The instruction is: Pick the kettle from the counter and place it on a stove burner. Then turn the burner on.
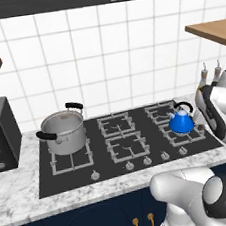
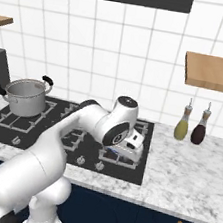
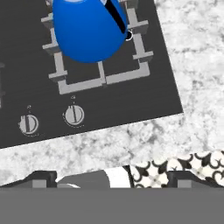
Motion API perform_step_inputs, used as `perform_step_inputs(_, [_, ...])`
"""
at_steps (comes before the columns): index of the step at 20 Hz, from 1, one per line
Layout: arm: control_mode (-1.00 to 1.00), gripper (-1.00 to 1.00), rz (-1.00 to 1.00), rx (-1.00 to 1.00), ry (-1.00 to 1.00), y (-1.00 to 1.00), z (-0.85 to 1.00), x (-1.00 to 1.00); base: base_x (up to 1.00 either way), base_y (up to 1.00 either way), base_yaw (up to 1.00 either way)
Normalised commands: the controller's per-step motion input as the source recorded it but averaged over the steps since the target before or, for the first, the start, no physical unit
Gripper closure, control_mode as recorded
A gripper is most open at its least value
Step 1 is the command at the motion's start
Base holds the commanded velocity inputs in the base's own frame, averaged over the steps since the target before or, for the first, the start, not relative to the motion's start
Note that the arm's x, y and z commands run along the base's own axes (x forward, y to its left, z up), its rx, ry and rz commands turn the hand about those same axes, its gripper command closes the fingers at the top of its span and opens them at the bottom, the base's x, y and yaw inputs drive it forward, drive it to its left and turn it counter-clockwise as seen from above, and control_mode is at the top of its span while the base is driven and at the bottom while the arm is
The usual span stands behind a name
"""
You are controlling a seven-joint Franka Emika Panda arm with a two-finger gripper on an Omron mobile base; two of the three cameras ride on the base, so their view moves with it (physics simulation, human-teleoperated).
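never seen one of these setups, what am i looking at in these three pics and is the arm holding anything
This is a white robot arm on a driving base in a rendered kitchen. Two pictures come from cameras on the base, looking over the arm from its left and right. The third comes from a camera on the hand, looking down along the gripper, whose dark fingertips stand wide apart with nothing between them. The blue kettle already sits on the front right stove burner of the black cooktop. A steel pot sits at the left. Two bottles stand on the marble counter. The knobs lie along the cooktop's front.
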Motion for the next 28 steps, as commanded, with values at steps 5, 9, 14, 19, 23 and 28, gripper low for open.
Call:
perform_step_inputs(5, [-1.0,-1.0,-0.05,-0.01,0.25,0.49,-0.23,0.0,0.0,0.0,0.0])
perform_step_inputs(9, [-1.0,-1.0,0.0,0.0,0.1,0.59,-0.26,0.0,0.0,0.0,0.0])
perform_step_inputs(14, [-1.0,-1.0,0.0,0.0,0.04,0.49,-0.4,0.0,0.0,0.0,0.0])
perform_step_inputs(19, [-1.0,-1.0,0.0,0.0,0.06,0.27,-0.3,0.14,0.0,0.0,0.0])
perform_step_inputs(23, [-1.0,-1.0,0.01,0.0,0.04,0.02,-0.16,0.29,0.0,0.0,0.0])
perform_step_inputs(28, [-1.0,-1.0,0.03,0.0,0.01,0.0,-0.18,0.29,0.0,0.0,0.0])
